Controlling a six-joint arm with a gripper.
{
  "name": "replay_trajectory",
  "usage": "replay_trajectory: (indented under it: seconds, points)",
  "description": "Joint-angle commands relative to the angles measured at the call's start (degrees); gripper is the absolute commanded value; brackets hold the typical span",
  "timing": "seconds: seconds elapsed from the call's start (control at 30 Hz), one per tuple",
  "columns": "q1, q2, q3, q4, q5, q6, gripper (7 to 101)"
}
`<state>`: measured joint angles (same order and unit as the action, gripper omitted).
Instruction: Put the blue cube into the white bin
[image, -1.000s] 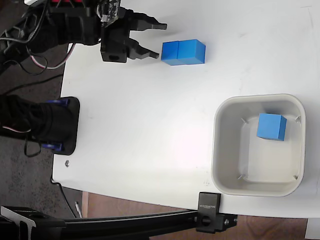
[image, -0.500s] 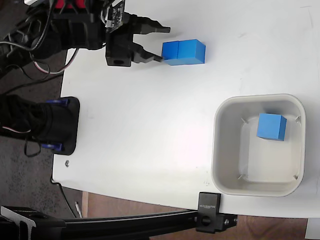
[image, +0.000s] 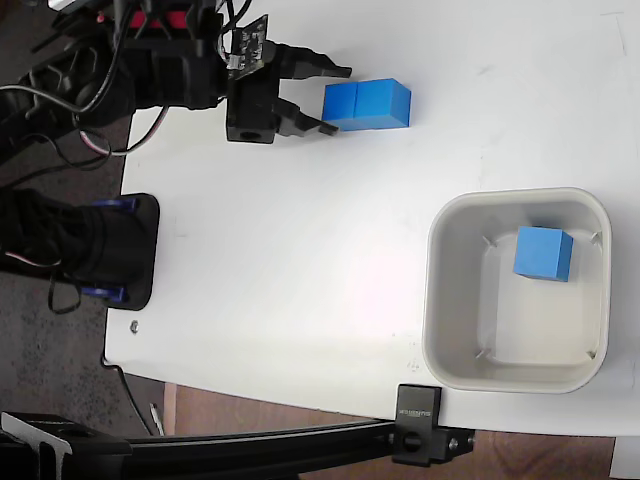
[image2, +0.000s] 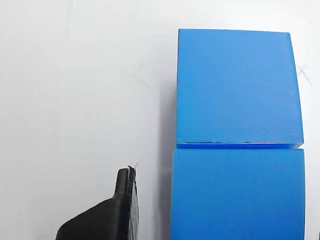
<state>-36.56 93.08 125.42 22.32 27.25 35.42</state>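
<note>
Currently the black two-finger gripper (image: 335, 98) is spread wide, bracketing the near matte bright-blue cube (image: 341, 106) of two touching cubes on the white table (image: 300, 250). A third blue cube (image: 544, 252) is already seen inside the off-white rounded plastic bin (image: 452, 220). Approach step is judged underway. Contact cannot be confirmed; probably none. Next: advance slightly, close, lift.

Reaching in from the upper left of the fixed view, black six-joint arm (image: 150, 70) trailing loose cables. Holding the black two-finger gripper (image: 338, 98) level and pointing right, jaws spread apart, gripping nothing.
</note>
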Motion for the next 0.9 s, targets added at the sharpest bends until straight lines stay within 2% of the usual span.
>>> replay_trajectory:
  seconds: [0.03,0.27,0.7,0.9]
  points:
    - [0.7,0.62,-1.05,-1.05,-0.97,0.0,97.8]
    - [0.88,0.26,-1.05,-0.88,-0.7,0.26,87.9]
    - [0.88,0.0,-1.49,1.14,0.79,1.14,61.8]
    - [0.7,0.26,-1.93,2.2,1.76,1.41,56.5]
